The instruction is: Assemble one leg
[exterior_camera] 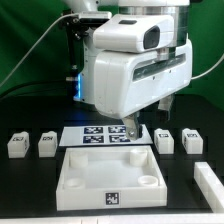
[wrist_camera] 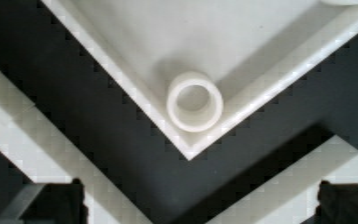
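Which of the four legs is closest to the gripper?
The third leg from the exterior view's left, beside the gripper; others stand farther off.

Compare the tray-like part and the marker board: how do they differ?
The tray-like part has raised walls and round corner sockets; the marker board lies flat. The tray-like part shows one tag, on its front wall; the marker board carries several on its top face. In the exterior view the tray-like part looks larger and sits in front of the marker board. Both are white with black-and-white tags.
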Available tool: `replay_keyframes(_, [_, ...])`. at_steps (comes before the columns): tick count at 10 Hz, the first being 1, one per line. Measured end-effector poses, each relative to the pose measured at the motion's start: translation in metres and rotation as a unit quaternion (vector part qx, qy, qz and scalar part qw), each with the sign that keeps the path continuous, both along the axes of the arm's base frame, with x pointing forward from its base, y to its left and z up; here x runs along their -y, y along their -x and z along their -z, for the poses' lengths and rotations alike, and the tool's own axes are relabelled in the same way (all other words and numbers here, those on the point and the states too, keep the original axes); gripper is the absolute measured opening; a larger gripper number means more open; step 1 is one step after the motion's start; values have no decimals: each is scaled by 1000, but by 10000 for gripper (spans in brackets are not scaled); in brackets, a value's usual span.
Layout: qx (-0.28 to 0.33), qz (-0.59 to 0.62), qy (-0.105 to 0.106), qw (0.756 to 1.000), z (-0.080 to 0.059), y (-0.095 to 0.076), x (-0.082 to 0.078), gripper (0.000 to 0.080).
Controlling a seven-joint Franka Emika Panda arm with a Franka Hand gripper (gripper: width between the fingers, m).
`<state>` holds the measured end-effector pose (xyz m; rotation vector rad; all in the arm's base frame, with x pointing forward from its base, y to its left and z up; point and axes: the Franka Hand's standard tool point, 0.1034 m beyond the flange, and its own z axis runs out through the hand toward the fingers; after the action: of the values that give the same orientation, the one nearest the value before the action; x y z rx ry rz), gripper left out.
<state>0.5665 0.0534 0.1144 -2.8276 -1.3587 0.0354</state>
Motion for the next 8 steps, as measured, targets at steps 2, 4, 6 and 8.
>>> replay_keyframes(2, [0,0,0,1000,0,0,0,650])
replay_keyframes(4, [0,0,0,1000,0,0,0,650])
replay_keyframes(6, [0,0,0,1000,0,0,0,650])
replay_keyframes(8, [1,-13,0,1000,0,1,0,650])
